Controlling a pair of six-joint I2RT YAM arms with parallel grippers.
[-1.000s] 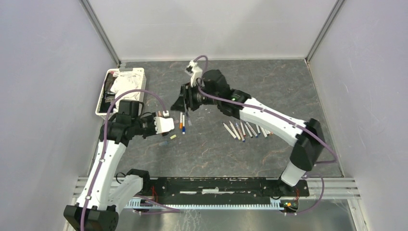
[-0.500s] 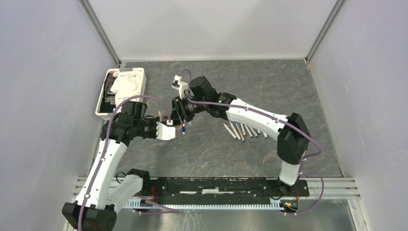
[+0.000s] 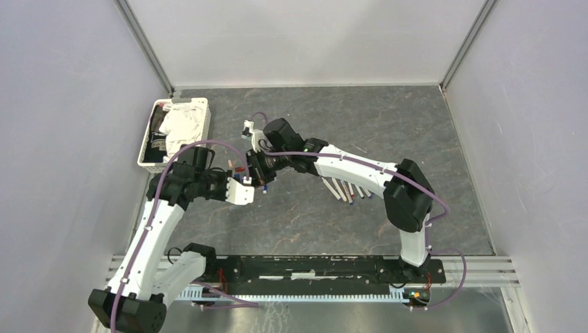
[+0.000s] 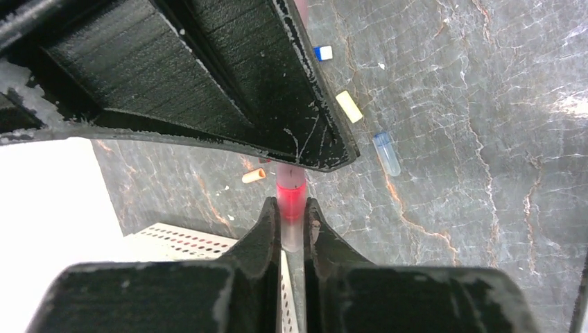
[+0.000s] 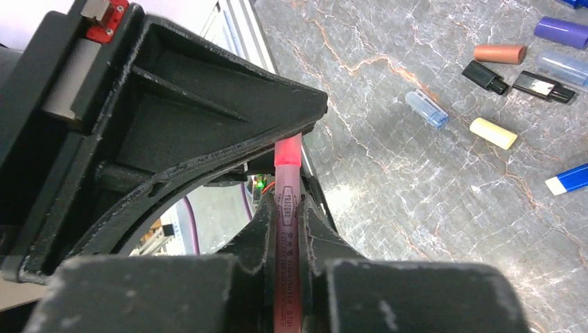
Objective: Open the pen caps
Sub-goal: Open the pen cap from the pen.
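Both arms meet over one pen (image 5: 286,277). My left gripper (image 4: 291,215) is clamped on one end and my right gripper (image 5: 286,208) on the printed barrel. The red cap (image 4: 291,193) is the end held in my left gripper, and I judge it not yet off. Loose caps (image 5: 493,132) lie on the table (image 3: 430,125) close by: yellow, blue, black, orange, purple. So several are done. More pens (image 3: 347,187) lie in a row by the right arm, too small for me to tell which are capped. I reckon the task is partway.
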